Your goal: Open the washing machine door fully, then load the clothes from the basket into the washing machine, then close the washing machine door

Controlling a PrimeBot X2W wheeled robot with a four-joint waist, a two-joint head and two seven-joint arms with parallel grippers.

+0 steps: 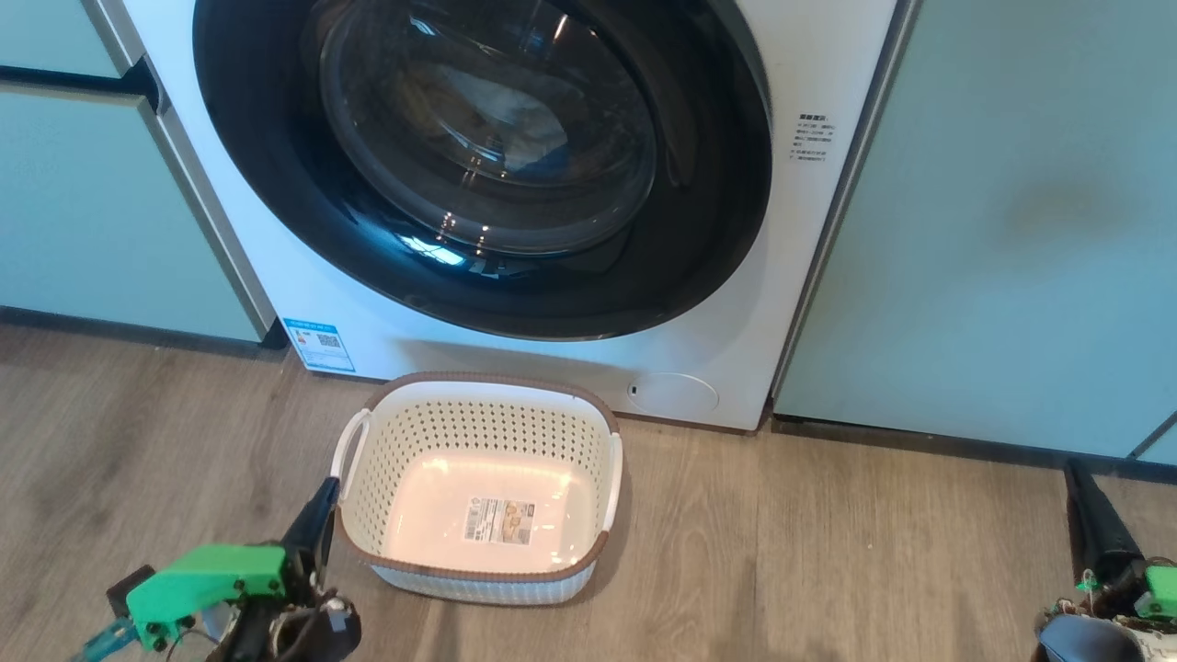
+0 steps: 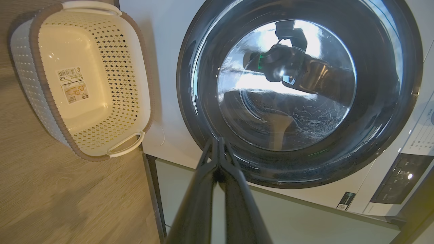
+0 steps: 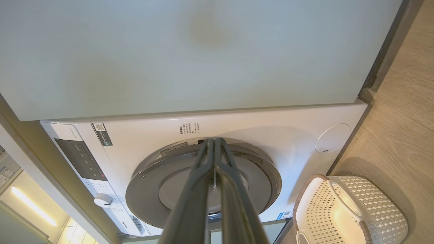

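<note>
**Door against the front, basket bare**

Logged the washing machine door (image 1: pixel 267 138) lying against the white front of the washing machine (image 1: pixel 276 257): a glossy black ring round domed glass. Cannot tell whether latched. From the right wrist, caught the washing machine door (image 3: pixel 149 183) at a slant, grey with reflection, close upon the washing machine (image 3: pixel 271 125).

Made out the clothes (image 1: pixel 501 115) through the glass: pale cloth with a bluish fold, inside the drum, toward the upper middle of the bowl.

Found the basket (image 1: pixel 478 428) upright on the wooden floor (image 1: pixel 828 552), just before the machine and below the door. Nothing in it but a label (image 1: pixel 499 521) on the base. Noted a small blue sticker (image 1: pixel 317 345) at the machine's lower left corner.

Spotted the left gripper (image 1: pixel 324 501) at lower left of the head view, dark fingers pointing up, tip just beside the basket's left rim. Apart, not touching. From its own wrist, saw the left gripper (image 2: pixel 217 142) with jaws pressed together, holding nothing, tips before the door's lower rim, and the basket (image 2: pixel 115 67) off to the upper left.

Spotted the right gripper (image 1: pixel 1080 487) at lower right, well apart from the basket, before the pale green cabinet (image 1: pixel 1011 230). From its wrist, saw the right gripper (image 3: pixel 214 140) likewise with jaws together, nothing between them.
</note>
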